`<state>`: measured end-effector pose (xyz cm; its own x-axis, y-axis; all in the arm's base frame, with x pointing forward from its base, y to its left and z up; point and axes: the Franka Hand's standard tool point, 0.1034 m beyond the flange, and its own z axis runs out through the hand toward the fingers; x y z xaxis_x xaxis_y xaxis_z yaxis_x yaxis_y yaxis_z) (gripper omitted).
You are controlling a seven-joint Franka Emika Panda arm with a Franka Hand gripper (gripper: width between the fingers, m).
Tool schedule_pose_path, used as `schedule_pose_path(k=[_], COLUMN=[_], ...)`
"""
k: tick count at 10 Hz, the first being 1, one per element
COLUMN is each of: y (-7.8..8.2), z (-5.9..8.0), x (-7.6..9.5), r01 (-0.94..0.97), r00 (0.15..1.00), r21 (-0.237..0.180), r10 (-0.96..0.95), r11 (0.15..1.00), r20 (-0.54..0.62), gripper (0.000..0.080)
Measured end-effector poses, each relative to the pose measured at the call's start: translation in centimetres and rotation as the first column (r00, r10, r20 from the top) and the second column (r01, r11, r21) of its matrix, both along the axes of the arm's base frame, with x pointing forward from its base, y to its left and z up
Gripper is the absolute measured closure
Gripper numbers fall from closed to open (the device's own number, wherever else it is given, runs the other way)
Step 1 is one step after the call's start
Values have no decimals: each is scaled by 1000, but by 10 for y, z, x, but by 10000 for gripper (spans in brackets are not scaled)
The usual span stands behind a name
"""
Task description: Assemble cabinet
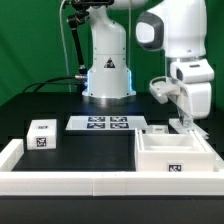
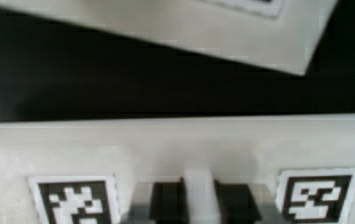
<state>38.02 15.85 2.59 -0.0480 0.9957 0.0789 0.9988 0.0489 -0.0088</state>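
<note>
The cabinet body (image 1: 176, 156), a large open white box with a tag on its front, sits at the exterior view's right front. My gripper (image 1: 186, 120) reaches down onto a white panel behind it. In the wrist view the gripper (image 2: 200, 195) has its dark fingers (image 2: 165, 204) pressed on both sides of a thin white rib of this panel, between two tags. A small white panel block (image 1: 42, 133) with a tag sits at the exterior view's left. The gripped panel (image 1: 158, 128) lies just behind the body; a tagged white piece (image 2: 192, 30) shows across a dark gap.
The marker board (image 1: 108, 123) lies flat in front of the robot base (image 1: 107, 80). A low white border rail (image 1: 70, 183) runs along the front and the left side of the black table.
</note>
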Motion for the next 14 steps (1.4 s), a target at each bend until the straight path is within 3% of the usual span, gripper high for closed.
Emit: schedule_pose_path(k=[3, 6, 9, 14], y=[-27, -54, -53, -47], z=[28, 43, 40, 36], x=[8, 27, 25, 55], r01=[101, 164, 165, 172], r00=[995, 986, 986, 984], r21=[-59, -63, -63, -43], r10=[-100, -162, -163, -170], r11=[993, 984, 984, 984], r20=[6, 43, 36, 44], gripper=[731, 731, 731, 731])
